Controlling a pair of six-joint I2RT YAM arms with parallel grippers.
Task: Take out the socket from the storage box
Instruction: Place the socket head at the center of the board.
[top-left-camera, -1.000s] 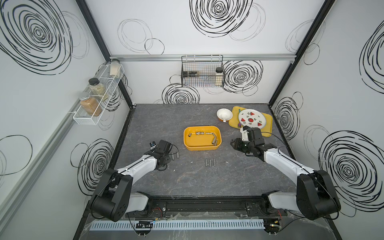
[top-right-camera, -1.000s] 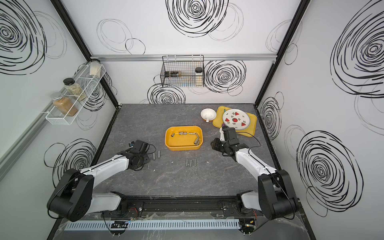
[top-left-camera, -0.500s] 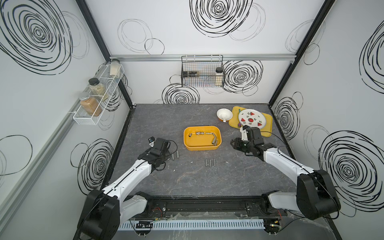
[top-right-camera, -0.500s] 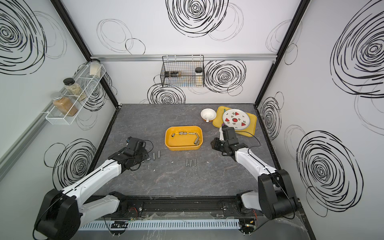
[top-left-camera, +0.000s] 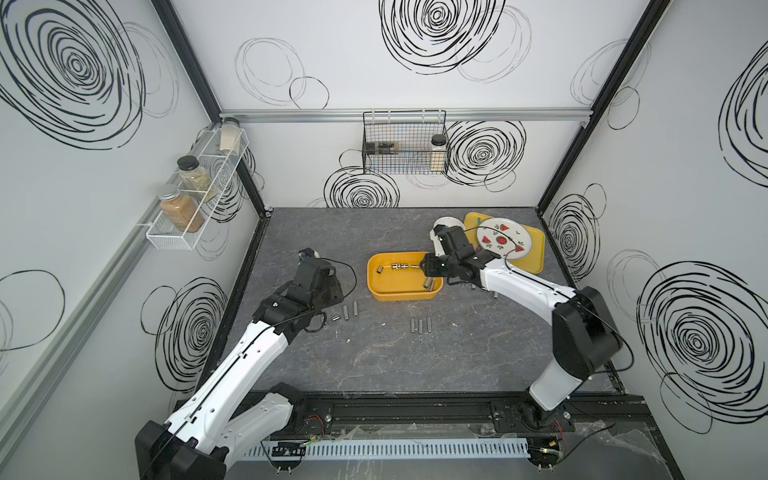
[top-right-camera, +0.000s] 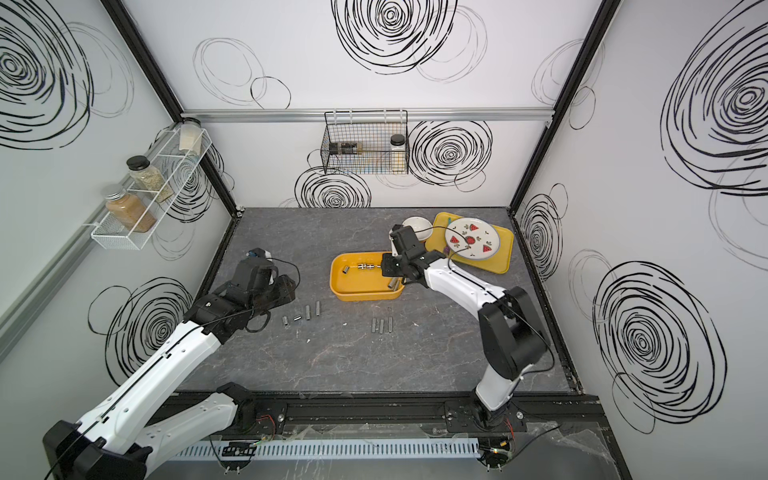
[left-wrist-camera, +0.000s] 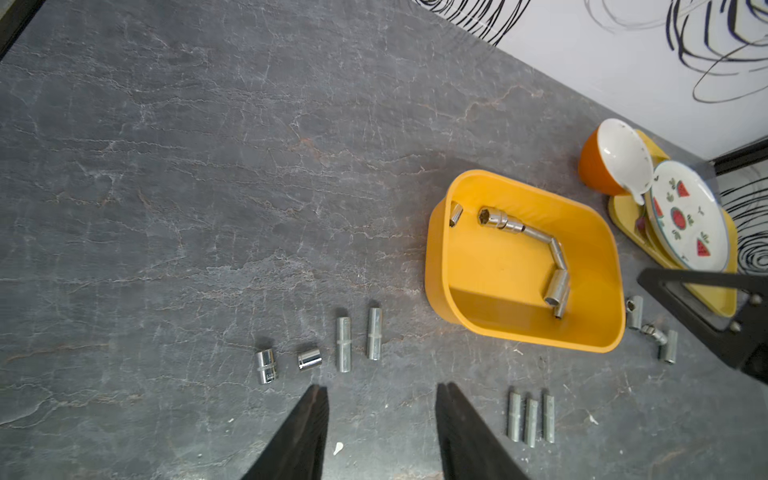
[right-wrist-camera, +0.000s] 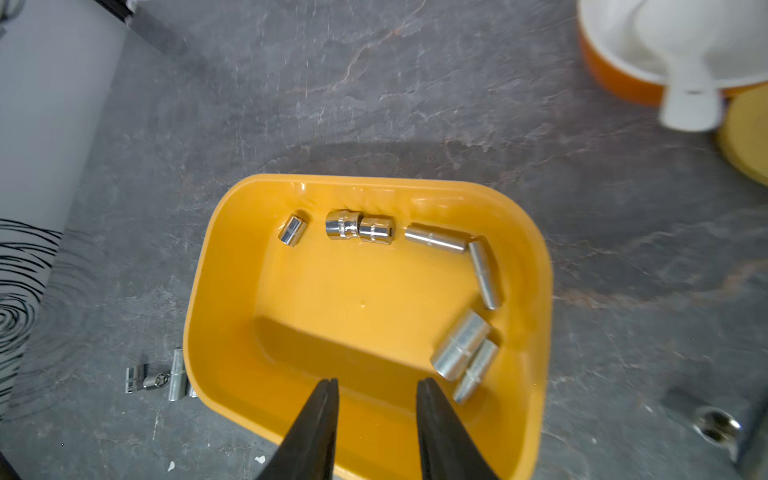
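Observation:
The storage box (top-left-camera: 403, 294) (top-right-camera: 365, 296), a deep yellow-orange tub, stands mid-table. Several chrome sockets lie inside it: a short one (right-wrist-camera: 292, 230), a joined pair (right-wrist-camera: 359, 225) and longer ones (right-wrist-camera: 459, 351) by the wall. My right gripper (right-wrist-camera: 376, 384) (top-left-camera: 428, 266) hangs open and empty over the box's right end, apart from the sockets. My left gripper (left-wrist-camera: 380, 388) (top-left-camera: 332, 291) is open and empty above the table left of the box (left-wrist-camera: 498, 270), just behind a row of sockets (left-wrist-camera: 343, 349) lying on the table.
Three long sockets (top-left-camera: 420, 325) lie side by side in front of the box, and more (left-wrist-camera: 650, 330) lie to its right. A flat yellow tray (top-left-camera: 536, 249) with a watermelon plate (top-left-camera: 503, 240) and an orange bowl (left-wrist-camera: 598, 166) stand back right.
My right gripper has moved left from beside the box to over its right end and opened wider. My left arm has lifted away from the table sockets.

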